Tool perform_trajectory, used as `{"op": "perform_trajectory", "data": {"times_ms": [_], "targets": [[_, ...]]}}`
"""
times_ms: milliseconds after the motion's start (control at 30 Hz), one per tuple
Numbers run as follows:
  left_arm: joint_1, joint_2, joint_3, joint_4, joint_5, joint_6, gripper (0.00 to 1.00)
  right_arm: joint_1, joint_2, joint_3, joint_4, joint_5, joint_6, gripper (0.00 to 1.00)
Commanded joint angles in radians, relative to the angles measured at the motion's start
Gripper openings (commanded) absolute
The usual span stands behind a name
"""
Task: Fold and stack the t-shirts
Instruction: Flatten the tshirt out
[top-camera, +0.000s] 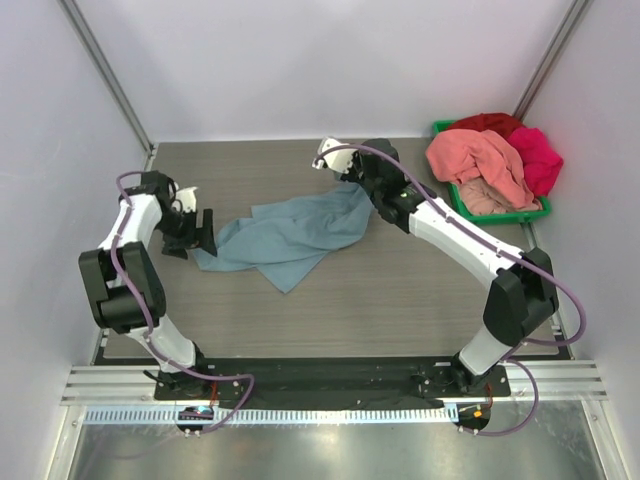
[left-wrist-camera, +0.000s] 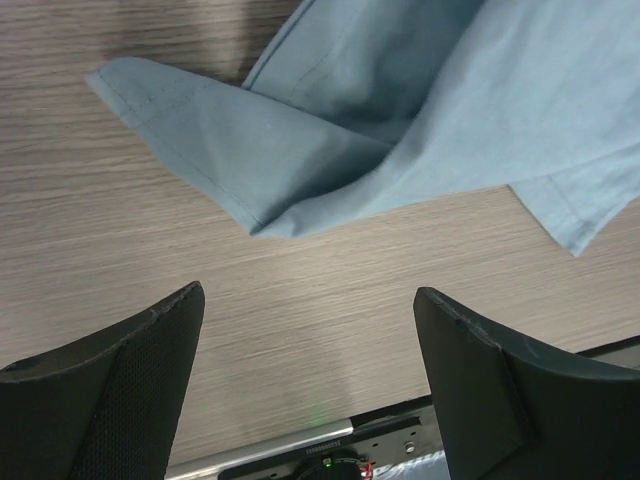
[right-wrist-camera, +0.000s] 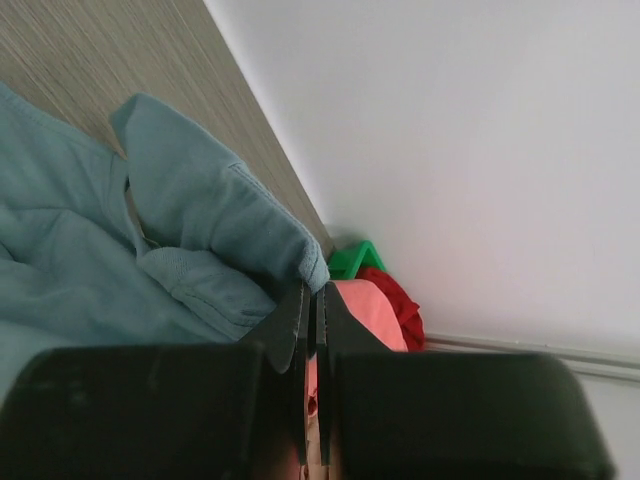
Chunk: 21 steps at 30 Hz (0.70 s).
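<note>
We see right gripper (right-wrist-camera: 312, 300) pinched on blue shirt (top-camera: 290, 235) hem | left gripper (left-wrist-camera: 305, 300) fingers apart, empty, near its left corner | shirt crumpled mid-surface (top-camera: 400, 290) | pink shirt (top-camera: 475, 155), red shirt (top-camera: 490, 123) heaped in green bin (top-camera: 500, 216), far right.

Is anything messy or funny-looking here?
Yes. The blue t-shirt lies crumpled and twisted on the table, one corner pinched by the right gripper. The other t-shirts are heaped loosely, drooping over the green bin's rim.
</note>
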Motion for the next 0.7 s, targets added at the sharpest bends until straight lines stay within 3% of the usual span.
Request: {"op": "perform_trajectory", "data": {"times_ms": [0,233,367,667], "targets": [[-0.002,0.035,0.062,-0.011,-0.053,0.012,0.86,-0.005,-0.062,-0.015,0.043,0.014,0.039,0.01],[-0.002,0.103,0.121,0.026,-0.139,-0.017,0.80,-0.011,-0.059,-0.032,0.040,0.008,0.047,0.01],[-0.002,0.155,0.155,0.014,-0.154,-0.022,0.68,-0.013,-0.050,-0.030,0.038,0.005,0.045,0.01],[-0.001,0.279,0.220,0.012,-0.136,-0.028,0.53,-0.017,-0.039,-0.015,0.036,0.014,0.043,0.01]]}}
